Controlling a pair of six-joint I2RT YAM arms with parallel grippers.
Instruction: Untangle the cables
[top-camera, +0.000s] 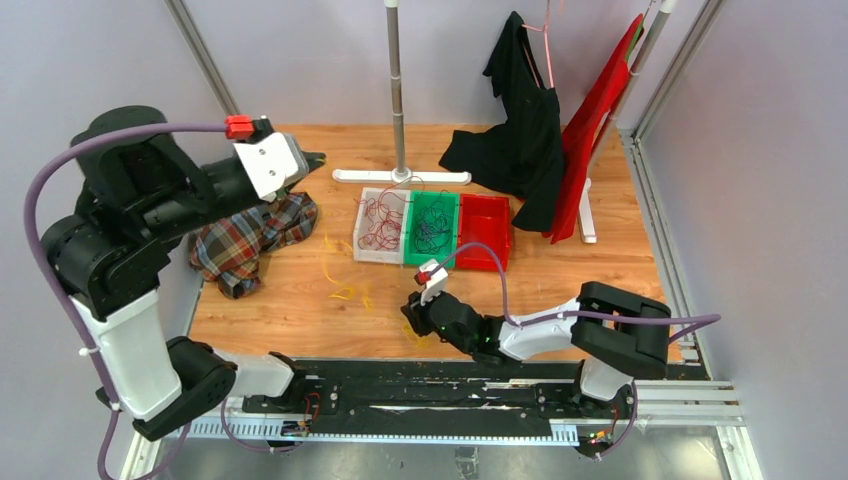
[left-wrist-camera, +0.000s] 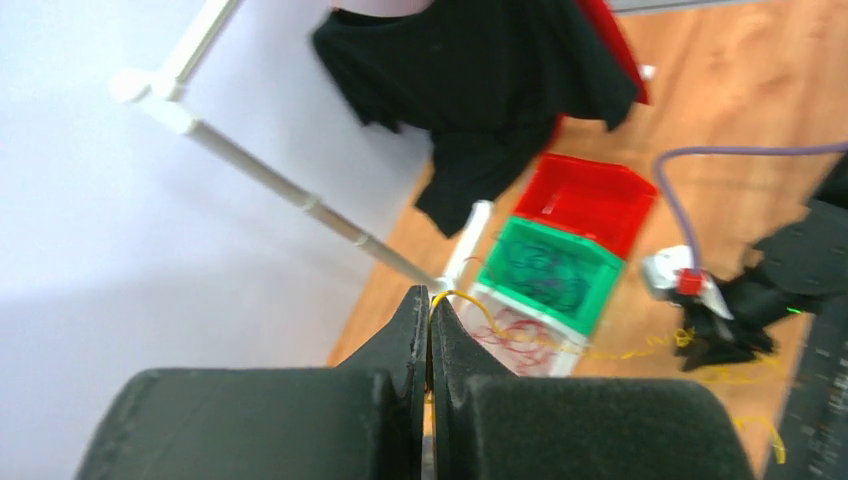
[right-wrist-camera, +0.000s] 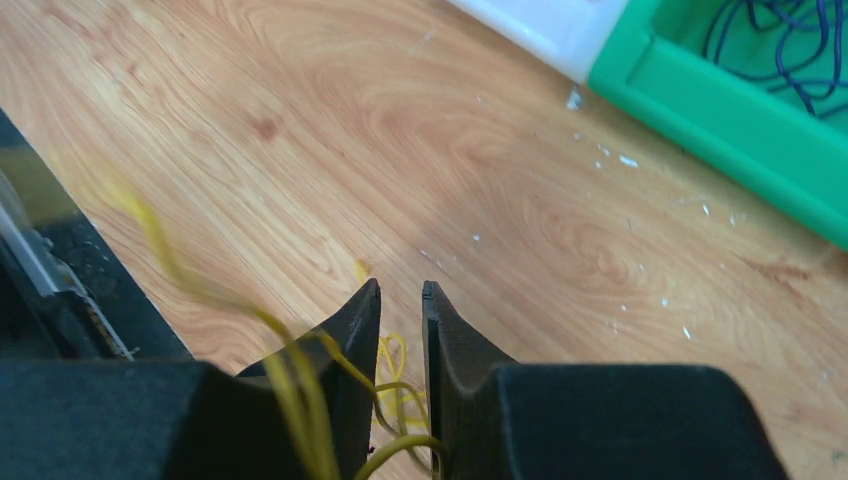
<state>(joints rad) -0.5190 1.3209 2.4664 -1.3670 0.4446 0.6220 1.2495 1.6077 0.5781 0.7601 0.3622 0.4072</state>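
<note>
The right arm lies folded low along the near edge of the counter (top-camera: 560, 285), its forearm reaching left and its right pincer (right-wrist-camera: 400, 292) angled down close to the wood. The fingers stand a narrow gap apart with yellow cable loops (right-wrist-camera: 392, 362) in and under that gap; whether they clamp the loops cannot be told. More loose yellow strands (top-camera: 345, 292) lie on the counter just beyond. Farther back, three bins sit side by side, touching: a clear bin (top-camera: 364, 250) holding red cables (top-camera: 380, 228), a green bin (top-camera: 431, 262) holding dark blue cables (top-camera: 432, 228), and a red bin (top-camera: 484, 238). The left arm stands raised, elbow high, forearm extended rightward above a plaid cloth (top-camera: 250, 240). The left pincer (left-wrist-camera: 430, 296) is closed, with a thin yellow cable (left-wrist-camera: 478, 308) pinched at its tips.
</note>
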